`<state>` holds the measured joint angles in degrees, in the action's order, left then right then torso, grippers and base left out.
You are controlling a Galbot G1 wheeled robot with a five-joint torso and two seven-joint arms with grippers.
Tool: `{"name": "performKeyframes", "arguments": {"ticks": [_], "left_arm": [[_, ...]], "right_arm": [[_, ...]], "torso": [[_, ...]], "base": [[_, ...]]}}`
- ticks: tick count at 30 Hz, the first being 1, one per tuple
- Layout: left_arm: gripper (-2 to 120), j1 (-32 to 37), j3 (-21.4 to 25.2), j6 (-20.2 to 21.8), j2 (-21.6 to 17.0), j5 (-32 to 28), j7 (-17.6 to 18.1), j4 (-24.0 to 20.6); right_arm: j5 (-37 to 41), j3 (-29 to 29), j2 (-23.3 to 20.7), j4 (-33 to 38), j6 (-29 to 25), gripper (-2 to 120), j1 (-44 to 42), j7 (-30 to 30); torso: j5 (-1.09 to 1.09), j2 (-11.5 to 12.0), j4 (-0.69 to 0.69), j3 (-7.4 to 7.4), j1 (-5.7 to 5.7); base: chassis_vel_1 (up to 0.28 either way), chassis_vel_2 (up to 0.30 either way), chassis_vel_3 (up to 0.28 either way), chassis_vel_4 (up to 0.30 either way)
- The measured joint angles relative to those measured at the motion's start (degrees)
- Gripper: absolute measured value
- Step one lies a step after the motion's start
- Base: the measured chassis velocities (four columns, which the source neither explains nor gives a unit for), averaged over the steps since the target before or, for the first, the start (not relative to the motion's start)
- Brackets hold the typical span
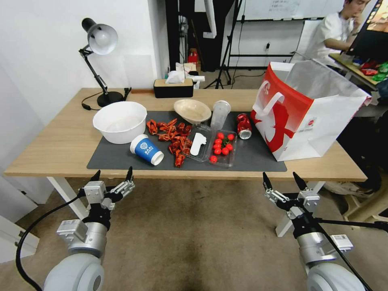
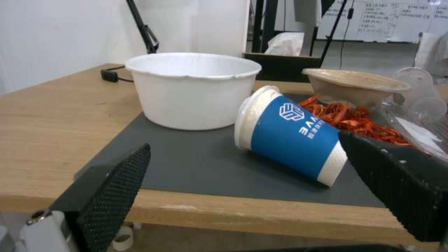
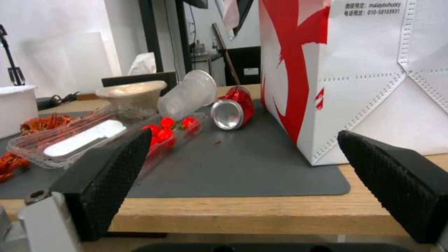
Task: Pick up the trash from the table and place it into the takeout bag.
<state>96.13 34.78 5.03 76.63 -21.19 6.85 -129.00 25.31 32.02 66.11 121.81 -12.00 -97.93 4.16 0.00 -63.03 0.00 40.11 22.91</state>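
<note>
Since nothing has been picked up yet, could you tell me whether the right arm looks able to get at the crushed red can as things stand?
Probably yes. The right gripper hangs open off the table's near edge, and bare mat lies between it and the red can, which lies on its side beside the takeout bag.

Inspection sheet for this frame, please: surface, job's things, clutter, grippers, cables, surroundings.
Surface: light-wood table, dark grey mat.
Job's things: blue-and-white paper cup and crushed red can on their sides; beige bowl; clear plastic cup; red-and-white takeout bag upright, open.
Clutter: white tub, red shell scraps, clear tray of tomatoes.
Grippers: left gripper, right gripper open, in front of the table's near edge.
Cables: lamp cord.
Surroundings: black desk lamp, tissue box.
</note>
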Motion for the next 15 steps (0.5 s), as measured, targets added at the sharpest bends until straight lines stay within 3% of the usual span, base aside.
{"name": "performKeyframes", "arguments": {"ticks": [15], "left_arm": [[100,-0.41,-0.28,-0.08,0.16,-0.02,-0.08,0.63]], "right_arm": [[-0.24,-3.38,-2.07,-1.41,0.32,100,4.82,0.21]], "torso": [[0.00,0.00,0.00,0.00,0.00]], "base": [[0.000,0.000,0.000,0.000]]}}
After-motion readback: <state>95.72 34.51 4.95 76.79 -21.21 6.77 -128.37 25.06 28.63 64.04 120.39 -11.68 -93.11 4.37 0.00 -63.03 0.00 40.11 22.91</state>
